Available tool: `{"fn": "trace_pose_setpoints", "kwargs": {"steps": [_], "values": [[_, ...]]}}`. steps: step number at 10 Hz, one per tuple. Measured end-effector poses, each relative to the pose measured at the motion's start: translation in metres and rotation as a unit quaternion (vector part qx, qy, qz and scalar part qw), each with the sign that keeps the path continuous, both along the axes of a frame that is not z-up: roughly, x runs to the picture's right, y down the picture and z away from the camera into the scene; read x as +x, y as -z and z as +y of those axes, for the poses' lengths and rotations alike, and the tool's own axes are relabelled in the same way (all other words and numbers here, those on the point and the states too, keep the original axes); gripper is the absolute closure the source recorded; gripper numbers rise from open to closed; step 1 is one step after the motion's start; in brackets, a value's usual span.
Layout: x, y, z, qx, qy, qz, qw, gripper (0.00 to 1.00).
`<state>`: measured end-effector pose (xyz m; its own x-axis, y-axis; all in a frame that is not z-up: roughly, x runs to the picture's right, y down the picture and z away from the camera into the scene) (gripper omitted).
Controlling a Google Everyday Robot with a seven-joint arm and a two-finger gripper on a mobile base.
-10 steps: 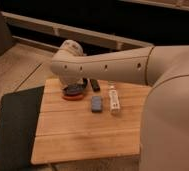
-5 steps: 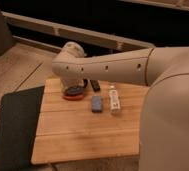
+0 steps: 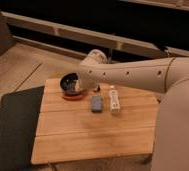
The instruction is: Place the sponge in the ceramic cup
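Observation:
The blue-grey sponge (image 3: 96,103) lies flat on the wooden table (image 3: 88,135), just left of a long white bar (image 3: 114,98). My arm reaches in from the right, and its rounded wrist (image 3: 94,62) hovers over the back of the table. The gripper (image 3: 82,86) hangs below that wrist at the right rim of the dark bowl (image 3: 69,83), mostly hidden by the arm. It is behind and to the left of the sponge and does not touch it. The ceramic cup is hidden from view.
The dark bowl sits on a reddish-orange saucer (image 3: 73,96) at the table's back left. A small black block (image 3: 96,89) lies just behind the sponge. A dark mat (image 3: 15,127) lies on the floor to the left. A dark wall with a pale ledge runs behind.
The arm's wrist has shifted to the right and slightly down, uncovering more of the dark bowl. The sponge and white bar have not moved.

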<state>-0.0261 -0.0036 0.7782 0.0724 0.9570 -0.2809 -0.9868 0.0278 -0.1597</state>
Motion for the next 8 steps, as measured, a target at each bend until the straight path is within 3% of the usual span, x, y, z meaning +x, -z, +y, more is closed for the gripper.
{"fn": "trace_pose_setpoints", "kwargs": {"steps": [3, 8], "values": [[0.022, -0.019, -0.005, 0.020, -0.011, -0.009, 0.9997, 0.35], [0.022, -0.021, 0.000, 0.015, -0.010, -0.007, 0.9998, 0.35]]}}
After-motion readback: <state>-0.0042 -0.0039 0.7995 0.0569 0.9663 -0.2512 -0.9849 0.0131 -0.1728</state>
